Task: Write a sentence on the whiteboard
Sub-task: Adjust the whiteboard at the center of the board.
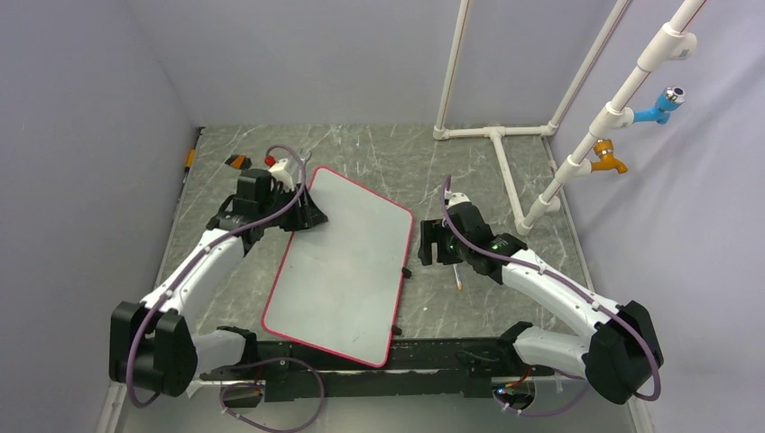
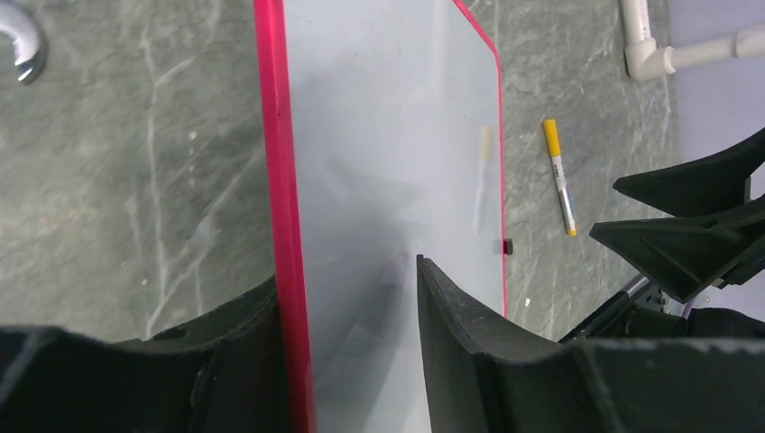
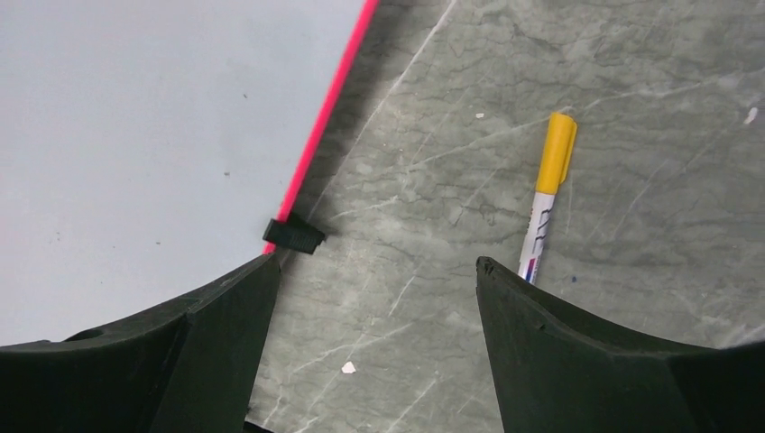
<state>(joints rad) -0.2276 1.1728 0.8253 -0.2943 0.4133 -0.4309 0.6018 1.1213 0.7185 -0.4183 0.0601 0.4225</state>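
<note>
From above, the smooth whiteboard (image 1: 347,262), red-rimmed and round-cornered, lies slantwise on the veined grey table (image 1: 379,149); left wrist: the left gripper (image 2: 345,271) has its black jaws apart, astride the far-left rim; right wrist: the right gripper (image 3: 377,262) gapes between a black clip (image 3: 293,234) and a yellow-capped marker (image 3: 548,180).

Yellow-capped marker (image 3: 544,203) is just lying loose on the grey marbled surface (image 1: 379,149). At the back right there's a white pipe frame (image 1: 496,132) with a blue tap (image 1: 661,105) and an orange tap (image 1: 609,158) on it. Small orange-and-black thing (image 1: 237,162) at the far left, no clue what it is.
</note>
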